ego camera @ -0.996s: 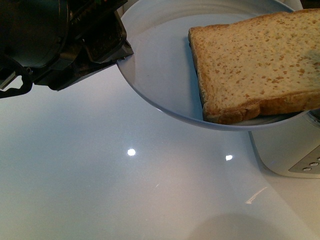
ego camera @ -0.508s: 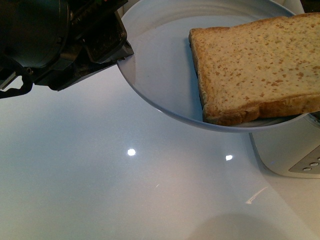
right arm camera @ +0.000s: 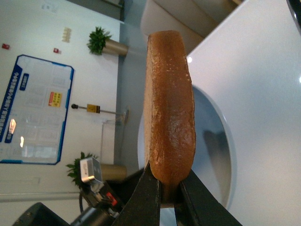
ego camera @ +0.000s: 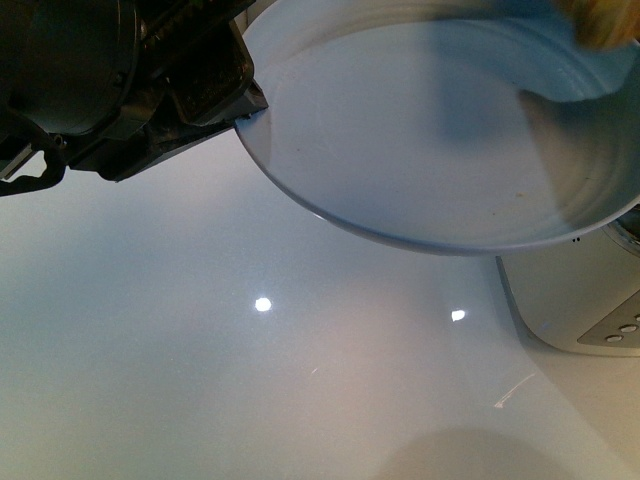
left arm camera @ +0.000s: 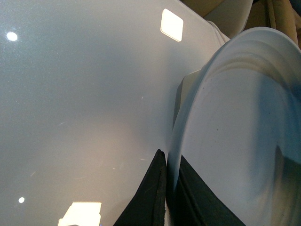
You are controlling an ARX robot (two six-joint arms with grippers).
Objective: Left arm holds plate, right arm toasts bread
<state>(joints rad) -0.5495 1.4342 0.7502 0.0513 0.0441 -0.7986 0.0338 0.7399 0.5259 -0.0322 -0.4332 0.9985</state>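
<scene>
bread (right arm camera: 169, 103): one slice, seen edge-on in the right wrist view, tan crust toward the camera. it is clear of the plate (right arm camera: 217, 141), which shows behind it. right gripper (right arm camera: 168, 182) pinches the slice at one end, one black finger on each face. front view: bread shows only as a blurred tan patch (ego camera: 605, 22) at the top right edge, over the plate's far rim. plate (ego camera: 400, 150) is bare and held up off the white table (ego camera: 250, 380). left gripper (left arm camera: 170, 179) is clamped on the plate's rim, one finger on each side. a white toaster (ego camera: 585, 300) stands on the table below the plate's right side, with small buttons on its panel.
</scene>
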